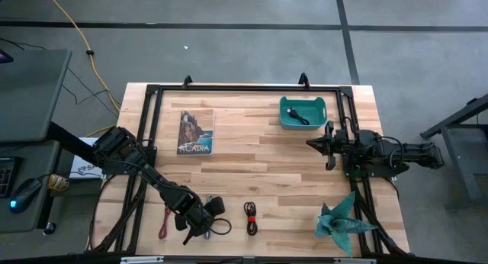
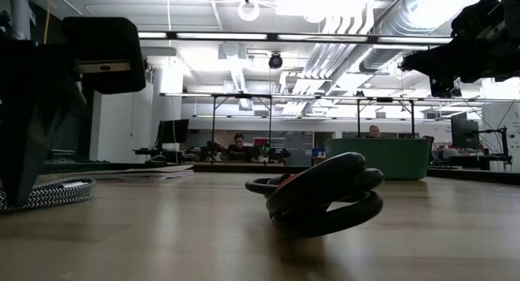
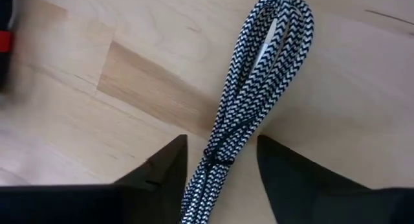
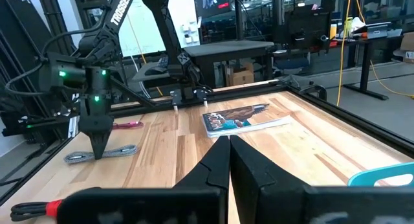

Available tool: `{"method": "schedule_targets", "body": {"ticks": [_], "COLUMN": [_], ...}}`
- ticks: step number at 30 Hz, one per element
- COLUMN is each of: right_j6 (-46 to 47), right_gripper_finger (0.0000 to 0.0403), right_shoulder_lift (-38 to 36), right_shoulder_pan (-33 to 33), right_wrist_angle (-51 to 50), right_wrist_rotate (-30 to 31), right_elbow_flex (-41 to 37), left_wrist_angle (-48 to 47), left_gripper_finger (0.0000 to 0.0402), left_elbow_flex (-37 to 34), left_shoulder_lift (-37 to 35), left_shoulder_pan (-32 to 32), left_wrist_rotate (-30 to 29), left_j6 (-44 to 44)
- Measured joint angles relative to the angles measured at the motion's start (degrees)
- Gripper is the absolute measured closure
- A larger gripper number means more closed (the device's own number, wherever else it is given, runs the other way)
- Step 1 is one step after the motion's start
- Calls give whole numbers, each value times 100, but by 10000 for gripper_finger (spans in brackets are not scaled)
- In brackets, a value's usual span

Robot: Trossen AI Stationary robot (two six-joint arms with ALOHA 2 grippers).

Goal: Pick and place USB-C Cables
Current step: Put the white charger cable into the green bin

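Observation:
My left gripper (image 3: 223, 175) is open, low over the table near its near edge. Its fingers stand on either side of the folded light grey braided cable (image 3: 259, 88), which lies flat on the wood; I see no touch. From across the table, the right wrist view shows this gripper (image 4: 97, 146) over the grey cable (image 4: 107, 153). The pink cable (image 1: 165, 222) lies to its left, the red-and-black cable (image 1: 251, 217) to its right. A black cable (image 1: 298, 116) lies in the teal bin (image 1: 320, 110). My right gripper (image 4: 229, 153) is shut and waits at the table's right (image 1: 328, 146).
A picture book (image 1: 196, 133) lies flat on the far left part of the table. A teal paper figure (image 1: 341, 220) stands at the near right corner. Black rails (image 1: 244, 87) frame the table. Bare wood lies in the middle.

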Motion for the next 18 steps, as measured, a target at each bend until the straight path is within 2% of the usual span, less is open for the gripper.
{"method": "schedule_targets", "body": {"ticks": [11, 18], "right_j6": [0, 0], "right_gripper_finger": [403, 403], "right_shoulder_lift": [0, 0], "right_shoulder_pan": [0, 0], "right_wrist_angle": [0, 2], "right_wrist_rotate": [0, -2], "right_elbow_flex": [0, 0], "left_wrist_angle": [88, 245], "left_gripper_finger": [389, 397], "left_elbow_flex": [-1, -7], "left_shoulder_lift": [16, 24], "left_shoulder_pan": [25, 93], "left_wrist_rotate": [-145, -179], "left_j6": [-76, -314]}}
